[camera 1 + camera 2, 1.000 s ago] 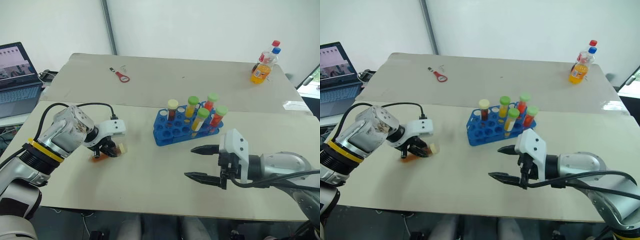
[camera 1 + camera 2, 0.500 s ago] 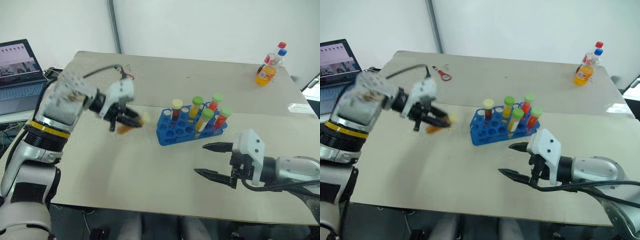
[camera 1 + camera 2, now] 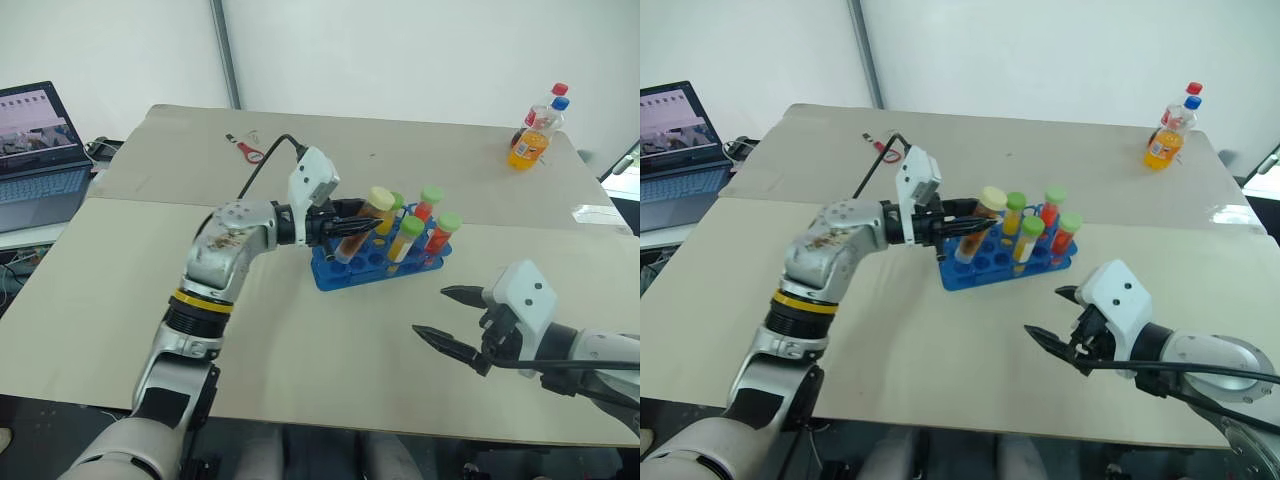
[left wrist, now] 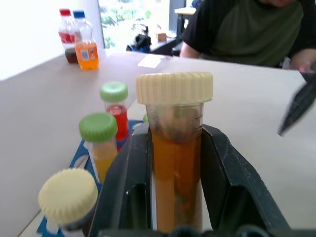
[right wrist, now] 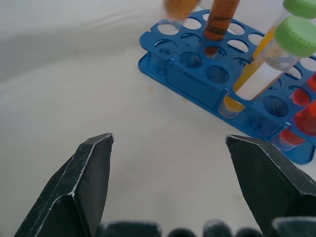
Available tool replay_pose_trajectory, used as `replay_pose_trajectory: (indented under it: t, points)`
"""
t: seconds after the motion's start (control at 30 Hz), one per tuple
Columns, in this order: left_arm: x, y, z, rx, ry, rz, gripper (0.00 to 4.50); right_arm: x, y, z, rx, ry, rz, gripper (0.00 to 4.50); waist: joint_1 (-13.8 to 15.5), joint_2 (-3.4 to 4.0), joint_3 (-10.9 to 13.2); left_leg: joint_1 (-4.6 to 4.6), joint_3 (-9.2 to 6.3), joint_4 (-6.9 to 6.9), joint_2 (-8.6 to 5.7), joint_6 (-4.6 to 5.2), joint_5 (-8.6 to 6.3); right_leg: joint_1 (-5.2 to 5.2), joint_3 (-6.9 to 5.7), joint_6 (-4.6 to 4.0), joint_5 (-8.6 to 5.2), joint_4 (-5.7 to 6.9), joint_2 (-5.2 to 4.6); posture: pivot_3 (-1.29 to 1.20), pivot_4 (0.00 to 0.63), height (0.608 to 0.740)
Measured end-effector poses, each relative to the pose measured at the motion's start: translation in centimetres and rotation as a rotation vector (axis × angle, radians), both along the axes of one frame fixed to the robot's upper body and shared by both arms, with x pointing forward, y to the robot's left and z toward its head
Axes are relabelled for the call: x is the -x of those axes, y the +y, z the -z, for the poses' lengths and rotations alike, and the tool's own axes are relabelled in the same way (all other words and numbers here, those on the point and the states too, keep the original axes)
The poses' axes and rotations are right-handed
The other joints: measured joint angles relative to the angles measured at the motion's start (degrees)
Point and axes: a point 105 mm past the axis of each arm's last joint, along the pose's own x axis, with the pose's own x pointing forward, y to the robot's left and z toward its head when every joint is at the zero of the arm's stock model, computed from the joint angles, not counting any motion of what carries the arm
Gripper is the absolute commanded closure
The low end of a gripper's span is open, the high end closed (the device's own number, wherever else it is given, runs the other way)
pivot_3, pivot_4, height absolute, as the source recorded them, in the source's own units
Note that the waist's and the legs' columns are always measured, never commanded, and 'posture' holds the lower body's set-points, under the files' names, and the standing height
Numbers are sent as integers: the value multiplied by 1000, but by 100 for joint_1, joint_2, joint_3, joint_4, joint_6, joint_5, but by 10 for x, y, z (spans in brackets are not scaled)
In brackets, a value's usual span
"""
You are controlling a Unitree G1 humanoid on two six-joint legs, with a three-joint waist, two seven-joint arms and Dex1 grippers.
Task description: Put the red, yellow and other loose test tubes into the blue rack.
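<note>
Above the near left corner of the blue rack (image 3: 378,262), an amber-brown tube with a cream cap (image 3: 362,222) hangs tilted in the air, cap up and leaning toward the far right, its lower end just over the rack's holes but not seated in one as far as I can tell. It is clamped between the two black fingers of the left end effector (image 3: 352,222), which reaches in level from the left. From the left wrist view the tube (image 4: 175,148) stands squarely between the two pads, gripped along its body with the cream cap clear above the fingertips.

Already standing in the rack are another cream-capped tube (image 4: 67,196) with dark liquid, two green-capped yellow tubes (image 3: 408,237) and two green-capped red-orange tubes (image 3: 438,235), all toward the rack's far and right side; the near left holes are open.

To the right and nearer the front edge of the pale surface (image 3: 120,300), the right end effector (image 3: 447,318) hovers well apart from the rack, its fingers spread wide and holding nothing, pointing toward the rack.

Farther out, two drink bottles (image 3: 540,128) stand at the far right corner, a small red-handled tool (image 3: 250,152) lies at the far left, and a laptop (image 3: 40,145) sits off to the left. A person in a dark shirt (image 4: 247,29) sits beyond the surface.
</note>
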Motion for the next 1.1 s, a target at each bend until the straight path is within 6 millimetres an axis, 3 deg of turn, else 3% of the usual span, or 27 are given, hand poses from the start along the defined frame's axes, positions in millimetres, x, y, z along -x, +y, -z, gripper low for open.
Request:
replay_pose_trajectory:
  t: [0.27, 0.6, 0.83, 1.1]
  points:
    - [-9, -14, 26, 21, -8, -43, 3634, -2, -5, 0, 5, -3, 58, 461, 37, 0, 0, 2, -2, 1, -4, 0, 0, 8, 0, 2, 1, -5, -1, 0, 150, 719]
    - [-10, -19, 34, 31, -55, -66, 3634, 4, -5, 2, -50, 30, 73, 461, 31, 0, 0, 8, -5, 0, -4, 0, 0, 17, -2, 2, 1, -5, 0, 0, 150, 719]
    - [-14, -24, 37, 61, -57, -98, 3635, 5, 7, -12, -137, -32, 28, 461, 30, 0, 0, 16, -9, 0, -6, 0, 0, 28, -2, 3, 1, -9, 0, 0, 150, 719]
    - [-14, -27, 41, 84, -56, -121, 3635, -3, 5, -30, -181, -162, 69, 461, 38, 0, 0, 19, -11, 0, -7, 0, 0, 34, -4, 3, 1, -9, -1, 0, 150, 719]
